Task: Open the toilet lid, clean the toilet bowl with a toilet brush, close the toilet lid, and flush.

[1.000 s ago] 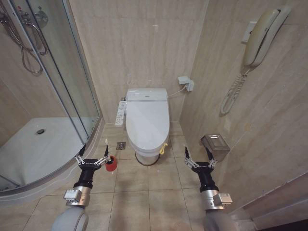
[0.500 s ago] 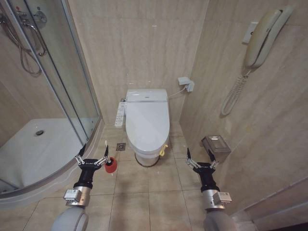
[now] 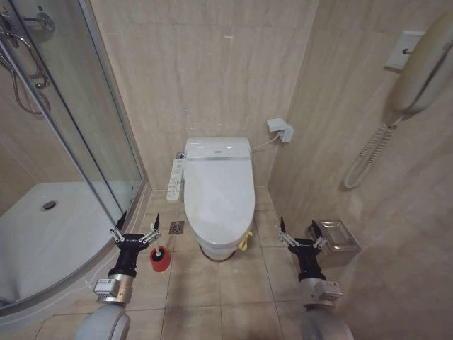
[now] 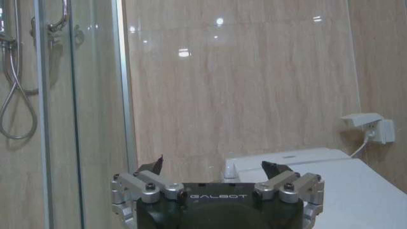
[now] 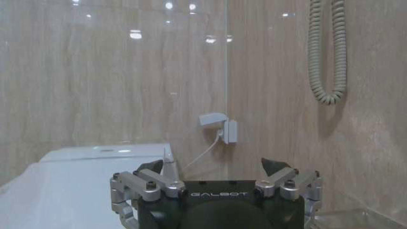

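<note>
The glossy white toilet lid (image 3: 219, 190) lies shut over the toilet against the back wall, with a small yellow tie (image 3: 245, 241) at its front right edge. The toilet bowl is hidden beneath it. On the floor left of the toilet stands the red holder cup (image 3: 160, 260) of the toilet brush; its thin handle is mostly hidden behind a finger. My left gripper (image 3: 136, 225) is open, just left of the cup and above it. My right gripper (image 3: 298, 231) is open to the right of the toilet. The lid also appears past the left gripper (image 4: 219, 167) and the right gripper (image 5: 219, 164).
A curved glass shower enclosure with a white tray (image 3: 42, 237) takes up the left side. A control panel (image 3: 175, 179) hangs beside the toilet, with a floor drain (image 3: 177, 227) below it. A steel box (image 3: 338, 238) and a wall phone (image 3: 423, 71) are on the right wall.
The whole picture has shifted: the camera has come closer to the toilet, which now looks larger and nearer. Both arms keep the same raised, open pose.
</note>
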{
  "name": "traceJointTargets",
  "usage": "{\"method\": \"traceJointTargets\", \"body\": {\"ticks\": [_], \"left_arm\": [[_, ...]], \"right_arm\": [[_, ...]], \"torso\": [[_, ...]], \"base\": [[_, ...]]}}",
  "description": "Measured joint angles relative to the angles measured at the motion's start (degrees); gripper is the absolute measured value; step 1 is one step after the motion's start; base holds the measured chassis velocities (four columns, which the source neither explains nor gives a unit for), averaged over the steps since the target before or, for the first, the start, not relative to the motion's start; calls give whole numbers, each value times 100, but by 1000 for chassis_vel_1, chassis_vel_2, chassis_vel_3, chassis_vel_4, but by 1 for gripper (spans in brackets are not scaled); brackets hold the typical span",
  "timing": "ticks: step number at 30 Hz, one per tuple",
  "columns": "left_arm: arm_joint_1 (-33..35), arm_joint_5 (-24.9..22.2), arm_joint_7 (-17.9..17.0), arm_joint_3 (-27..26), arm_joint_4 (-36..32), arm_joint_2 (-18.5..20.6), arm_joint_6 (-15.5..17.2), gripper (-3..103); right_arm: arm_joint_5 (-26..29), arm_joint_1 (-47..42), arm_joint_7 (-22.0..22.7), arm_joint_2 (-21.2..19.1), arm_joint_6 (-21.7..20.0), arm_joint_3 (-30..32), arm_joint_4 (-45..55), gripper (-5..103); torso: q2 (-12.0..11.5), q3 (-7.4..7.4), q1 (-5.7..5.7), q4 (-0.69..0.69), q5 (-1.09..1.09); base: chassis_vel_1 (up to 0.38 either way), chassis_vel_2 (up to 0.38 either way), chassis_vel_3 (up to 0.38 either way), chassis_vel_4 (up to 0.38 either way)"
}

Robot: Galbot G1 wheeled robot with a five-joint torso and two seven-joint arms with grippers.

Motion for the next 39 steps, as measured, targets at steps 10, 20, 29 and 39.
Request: {"method": "traceJointTargets", "body": {"ticks": [10,20,29,39], "left_arm": [[3,0,1,0,0,0,0,100],[0,0,1,0,0,0,0,100],[2,0,1,0,0,0,0,100],[1,0,1,0,0,0,0,100]], "right_arm": [[-34,5,218,-1,-88,2,-55,100],[-117,60,354,-15,-126,-21,-126,100],[-468,1,421,17,-149,-51,-213,100],[-1048,-115,842,-198,-455,-391,-607,100]], "torso": [[4,-3,-9,-2,0],[0,0,0,-1,0],[3,-3,-8,-2,0],[1,-1,-2,-1,0]], "base": [[-8,15,16,-10],[-91,91,102,-94],[0,0,0,0],[-44,49,54,-57]]}}
